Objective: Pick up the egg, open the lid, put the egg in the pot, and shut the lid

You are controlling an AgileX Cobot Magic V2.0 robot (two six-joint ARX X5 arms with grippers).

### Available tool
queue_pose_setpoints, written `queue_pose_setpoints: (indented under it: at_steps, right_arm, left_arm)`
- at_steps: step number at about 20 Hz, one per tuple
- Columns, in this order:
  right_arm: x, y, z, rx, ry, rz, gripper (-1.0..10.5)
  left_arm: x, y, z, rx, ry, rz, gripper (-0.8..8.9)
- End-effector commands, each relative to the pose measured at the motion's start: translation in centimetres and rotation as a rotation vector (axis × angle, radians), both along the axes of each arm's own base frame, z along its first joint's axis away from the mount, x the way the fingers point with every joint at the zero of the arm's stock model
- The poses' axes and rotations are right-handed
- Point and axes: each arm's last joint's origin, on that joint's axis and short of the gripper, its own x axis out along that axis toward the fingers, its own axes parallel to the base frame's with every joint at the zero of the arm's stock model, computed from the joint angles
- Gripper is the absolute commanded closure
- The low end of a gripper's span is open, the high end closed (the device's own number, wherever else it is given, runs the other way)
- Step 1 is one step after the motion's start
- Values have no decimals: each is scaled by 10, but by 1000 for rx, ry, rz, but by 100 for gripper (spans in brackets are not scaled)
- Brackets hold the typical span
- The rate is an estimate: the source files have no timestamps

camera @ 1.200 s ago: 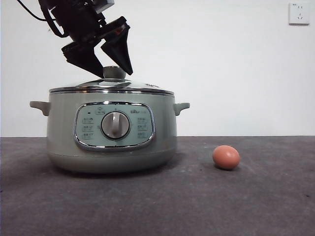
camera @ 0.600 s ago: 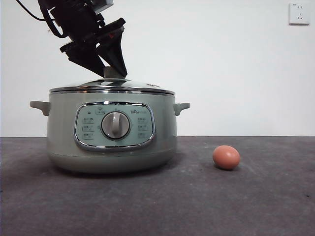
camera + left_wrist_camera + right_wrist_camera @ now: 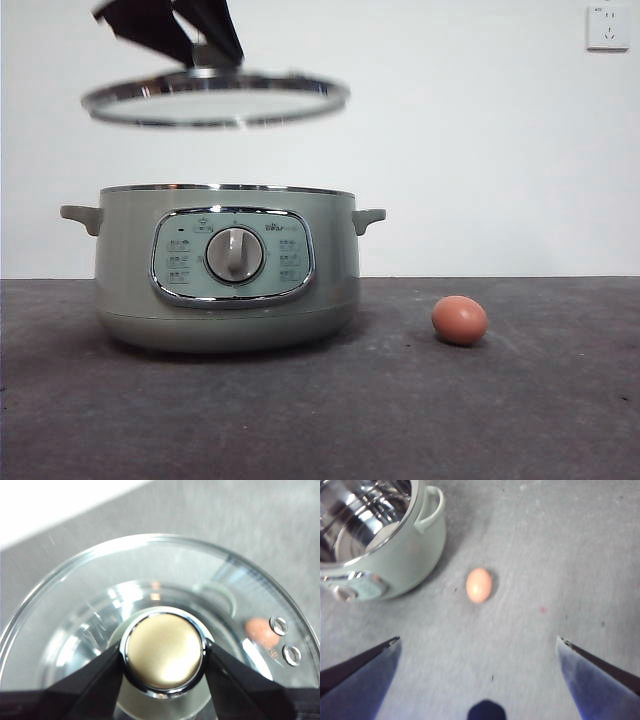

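in the front view, the left claw (image 3: 200, 45) is coming in from the top edge, its two black jaws clamped on the knob of the lid (image 3: 215, 97). the lid is hanging level in the air, well above the pot (image 3: 225, 268), touching nothing below. the pot is sitting open on the dark bench (image 3: 400, 420), its control panel (image 3: 232, 256) with the round dial facing the camera and a small handle sticking out on each side. the egg (image 3: 460, 320) is lying on the bench near the pot, apart from it. a white wall socket (image 3: 607, 27) is showing in the upper corner on the pale wall.

in the left wrist view, the left claw (image 3: 163, 652) is gripping the pale knob (image 3: 163, 651), one jaw pressing on each side of it. the glass lid (image 3: 90, 610) is spreading out around the knob, and the egg (image 3: 261, 631) is showing blurred through the glass.

in the right wrist view, the right claw (image 3: 477, 647) is hovering over the bench (image 3: 545, 555) with its jaws spread wide apart and nothing between them. the egg (image 3: 479, 585) is lying on the bench beyond the jaws, just beside the open pot (image 3: 400, 555), whose shiny steel inside is showing.
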Motion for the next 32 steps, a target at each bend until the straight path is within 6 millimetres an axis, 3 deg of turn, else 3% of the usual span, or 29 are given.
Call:
queue_pose_setpoints:
  at_steps: [1,8,13,17,23,30,32]
  right_arm:
    - [15,3,-4,8,6,5,382]
    - [78,44,-45,-14,100,111,383]
    - [116,73,-88,-77,158,130,383]
    - [136,90,-124,-143,205,116,383]
    - [153,103,-164,-217,252,101,383]
    - [160,108,-184,-228,277,98,432]
    - [162,109,-185,-222,269,91,524]
  left_arm:
    - [-24,13,27,-52,-70,14,822]
    - [-121,59,72,-45,-174,135,822]
    - [-185,84,77,-49,-166,213,822]
    - [-223,98,74,-67,-146,256,822]
    - [-253,110,64,-65,-84,293,822]
    - [-259,112,63,-60,-76,296,822]
    - [-259,112,63,-59,-76,297,822]
